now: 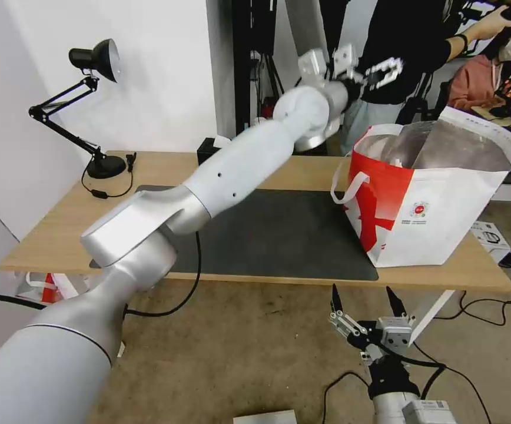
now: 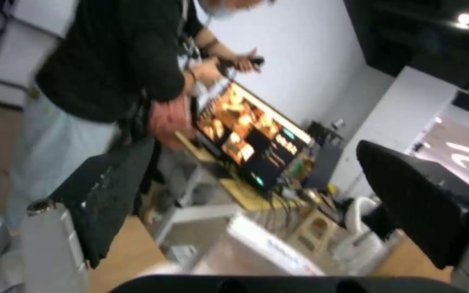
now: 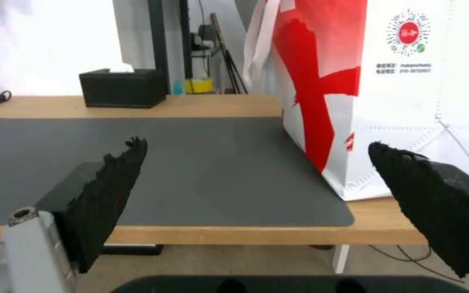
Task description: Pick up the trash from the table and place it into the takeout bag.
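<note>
The takeout bag [image 1: 438,200] stands upright with its mouth open on the right end of the table [image 1: 149,165], partly on the dark grey mat [image 1: 279,235]. No trash shows on the tabletop; what lies inside the bag is hidden. My left arm reaches up across the table, its gripper [image 1: 392,70] open and holding nothing, high above the bag's far left rim. In the left wrist view the left gripper [image 2: 253,142] has spread black fingers [image 2: 110,191]. My right gripper [image 1: 366,300] is open in front of the table's front edge, facing the bag [image 3: 408,81] and mat [image 3: 207,171].
A black desk lamp [image 1: 93,59] stands at the table's far left corner. A black tissue box [image 3: 120,87] sits at the back edge. People stand behind the bag. Cables and a small box [image 1: 491,235] lie on the floor to the right.
</note>
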